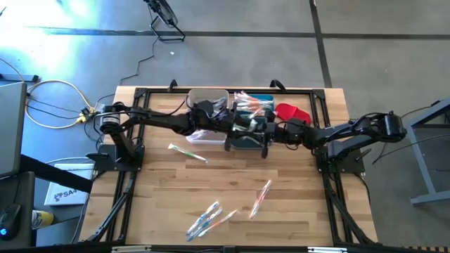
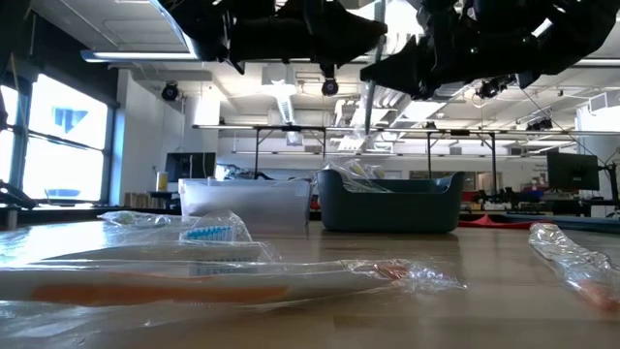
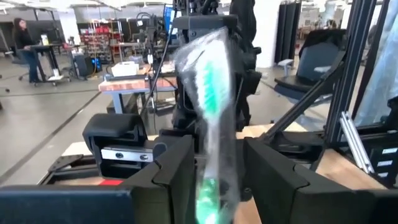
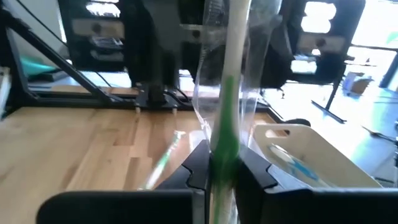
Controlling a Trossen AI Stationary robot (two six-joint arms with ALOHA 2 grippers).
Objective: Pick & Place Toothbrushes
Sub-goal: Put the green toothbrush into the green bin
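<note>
Wooden table (image 1: 295,176): both end effectors meet over the bins (image 1: 253,137), right (image 4: 222,163) pinching a wrapped green toothbrush (image 4: 227,124), left (image 3: 217,180) apparently loosened.

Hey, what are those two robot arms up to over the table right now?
They are sorting wrapped toothbrushes into bins. Both arms meet at the back of the table, over the dark bin. The right gripper is shut on a green toothbrush in clear wrap; the same toothbrush sits between the fingers of the left gripper, which stand apart around it, so it looks like a handover. A clear bin sits beside the dark one, and several more toothbrushes lie loose on the wooden table.
</note>
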